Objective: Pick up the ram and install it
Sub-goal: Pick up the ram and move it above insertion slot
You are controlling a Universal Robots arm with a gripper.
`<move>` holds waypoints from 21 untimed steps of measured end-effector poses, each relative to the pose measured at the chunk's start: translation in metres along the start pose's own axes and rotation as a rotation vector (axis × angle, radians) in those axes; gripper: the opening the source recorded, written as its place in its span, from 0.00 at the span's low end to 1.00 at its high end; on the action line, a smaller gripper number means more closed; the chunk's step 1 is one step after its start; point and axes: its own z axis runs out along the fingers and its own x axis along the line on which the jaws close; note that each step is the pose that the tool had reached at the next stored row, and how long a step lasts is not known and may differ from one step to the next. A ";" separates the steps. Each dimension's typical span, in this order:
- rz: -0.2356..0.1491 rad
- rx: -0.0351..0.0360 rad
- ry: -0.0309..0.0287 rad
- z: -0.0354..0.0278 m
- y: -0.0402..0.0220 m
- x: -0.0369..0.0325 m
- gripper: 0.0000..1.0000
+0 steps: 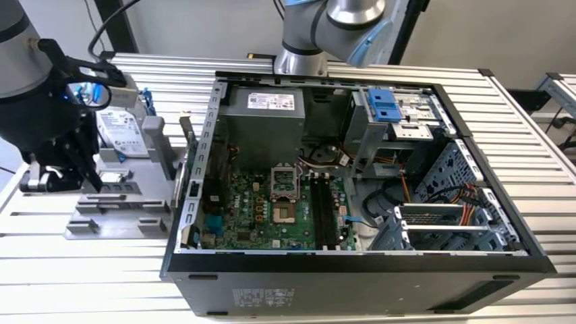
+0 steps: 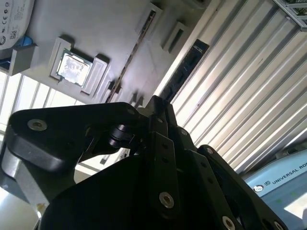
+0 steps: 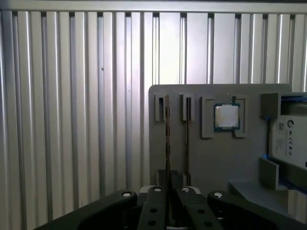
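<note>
Hand (image 3: 168,189) drawn narrow over grey holder (image 3: 225,158), ram (image 3: 167,129) edge-on in the closed gripper, out of its slot, hard drive (image 3: 288,139) cut off at frame edge

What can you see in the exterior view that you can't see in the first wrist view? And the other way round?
The exterior view adds the open computer case with its green motherboard inside. The first wrist view adds the small square processor chip in its pocket, and the ram on edge, held out of its slot by the end effector. Both share the grey parts tray, the hard drive on it, and the ribbed metal table.
</note>
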 end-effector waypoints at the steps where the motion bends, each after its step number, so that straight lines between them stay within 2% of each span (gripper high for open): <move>1: 0.000 0.0000 0.0000 -0.0017 0.0000 0.0000 0.00; 12: 0.000 0.0000 0.0000 -0.0212 0.0000 -0.0003 0.00; 21: 0.000 0.0000 0.0002 -0.0327 0.0000 -0.0004 0.00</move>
